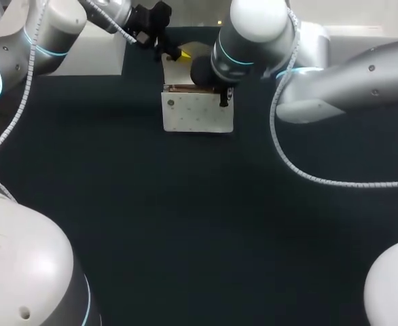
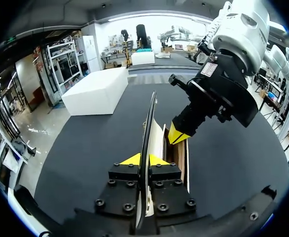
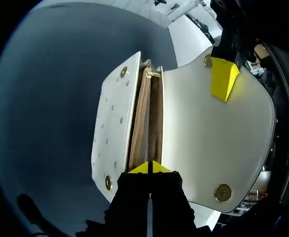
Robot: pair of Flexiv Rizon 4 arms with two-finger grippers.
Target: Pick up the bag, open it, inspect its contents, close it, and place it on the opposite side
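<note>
A white bag [image 1: 197, 112] with gold studs stands at the back middle of the dark table [image 1: 185, 224]. Its flap [image 3: 218, 143] is lifted, baring the tan inside [image 3: 147, 118]. My left gripper [image 2: 143, 159] comes from the back left and is shut on the flap's edge [image 2: 148, 123], which runs out between its fingers. Its yellow tip [image 3: 223, 79] shows on the flap in the right wrist view. My right gripper [image 3: 149, 168] is shut, its tips at one end of the bag's mouth; I cannot tell if they pinch a wall. It also shows beside the flap [image 2: 176, 136].
A white block [image 2: 97, 91] stands at the table's back left, behind my left arm. The right arm's cable [image 1: 287, 163] hangs in a loop over the table to the right of the bag. Dark bare cloth stretches in front of the bag.
</note>
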